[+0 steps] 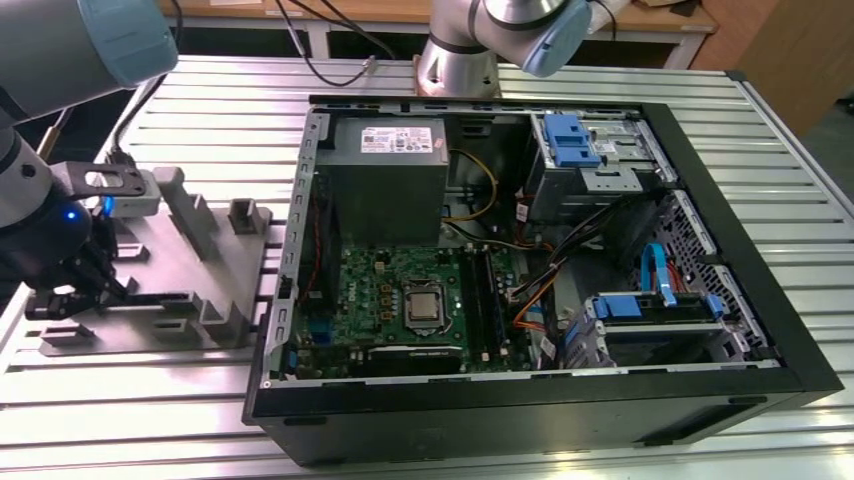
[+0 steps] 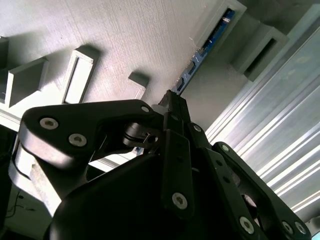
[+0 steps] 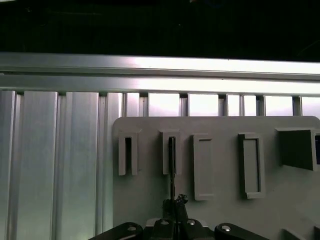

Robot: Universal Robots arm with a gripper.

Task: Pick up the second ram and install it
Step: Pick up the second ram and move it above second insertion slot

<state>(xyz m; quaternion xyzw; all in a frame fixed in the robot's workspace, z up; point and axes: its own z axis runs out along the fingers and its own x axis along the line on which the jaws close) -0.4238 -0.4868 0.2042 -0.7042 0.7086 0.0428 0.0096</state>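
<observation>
The ram is a thin blue-green stick seen edge-on, standing in a narrow slot of the grey holder plate. In the first wrist view the ram is a thin dark line running from the second slot to my fingertips. My gripper is shut on the near end of the ram, with its black fingers pressed close together. In the exterior view the gripper hangs low over the holder plate, at the exterior view's left of the open computer case. The green motherboard lies inside the case.
The holder plate carries several upright slots and blocks around the gripper. A second arm's base stands behind the case. The case holds a grey power supply, cable bundles and blue drive bays. Ribbed aluminium table surrounds everything.
</observation>
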